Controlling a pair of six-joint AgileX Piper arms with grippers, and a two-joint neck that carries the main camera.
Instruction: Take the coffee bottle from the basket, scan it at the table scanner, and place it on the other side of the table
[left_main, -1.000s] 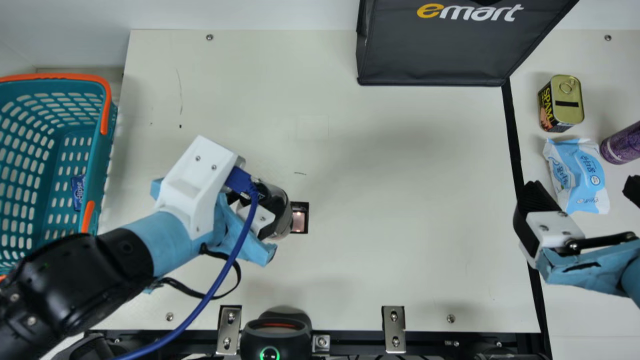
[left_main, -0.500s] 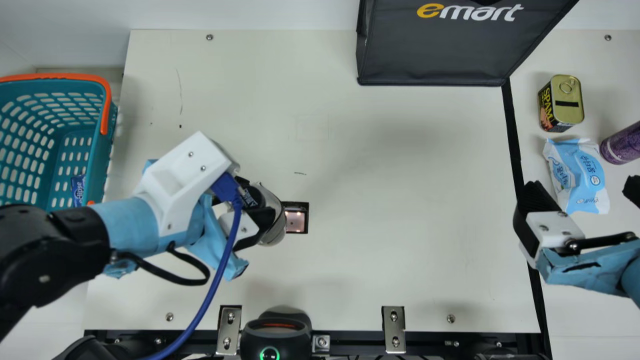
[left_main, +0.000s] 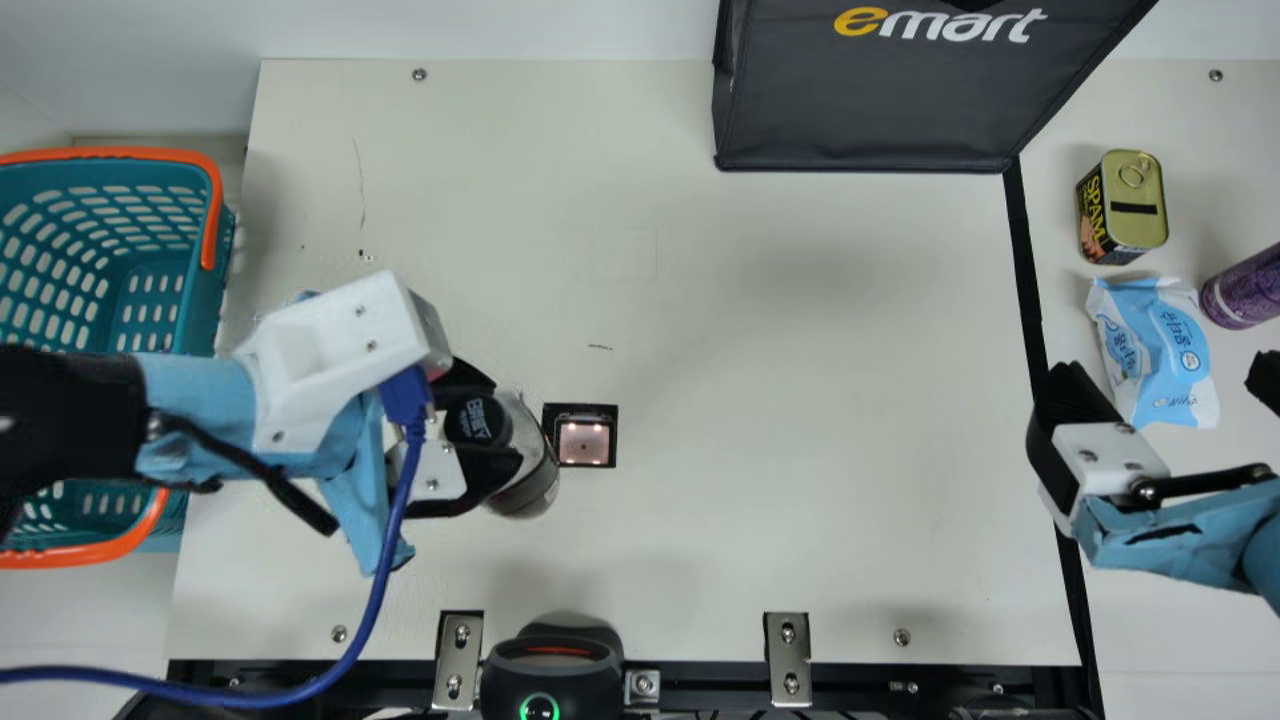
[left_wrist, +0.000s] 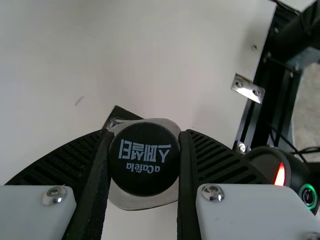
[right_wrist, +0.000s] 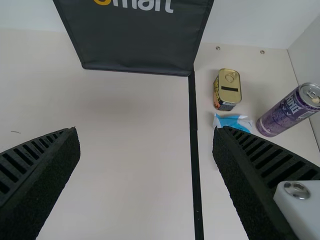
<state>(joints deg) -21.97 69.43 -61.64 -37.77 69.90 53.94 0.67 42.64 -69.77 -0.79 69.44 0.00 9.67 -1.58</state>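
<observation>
You have a wide, flat, cream table (left_main: 750, 520) under it all. A big, black, boxy cloth bag (left_main: 880, 110) stands at the far edge. At your left is a teal plastic basket with holes and orange handles (left_main: 201, 300).

Your left gripper with two black ribbed fingers (left_wrist: 145, 133) is shut tight on the neck end of the bottle, by the cap. Your right gripper with two black ribbed fingers (right_wrist: 146, 131) is wide open, holding nothing, over by the table's right side.

The round, see-through grey coffee bottle (left_main: 530, 482) is out of the basket and just left of the scanner. It looks tipped: the top leans in to your left gripper, and the base points out and toward your near edge. You can't tell if the base touches the table.

Past the long black tape line (left_main: 1027, 265) lie a soft blue and white packet (left_main: 1160, 350), a tall purple can (left_main: 1245, 288) and a small gold tin (left_main: 1138, 200). That is likely the side where the bottle must go, and your right arm is nearer to it.

The small square scanner with a lit pink window (left_main: 585, 442) is next. Your left arm is the near one, so it likely needs just a short move right, with the bottle's code turned to the light. The small round black cap (left_wrist: 144, 159) could slip if you turn too fast.
</observation>
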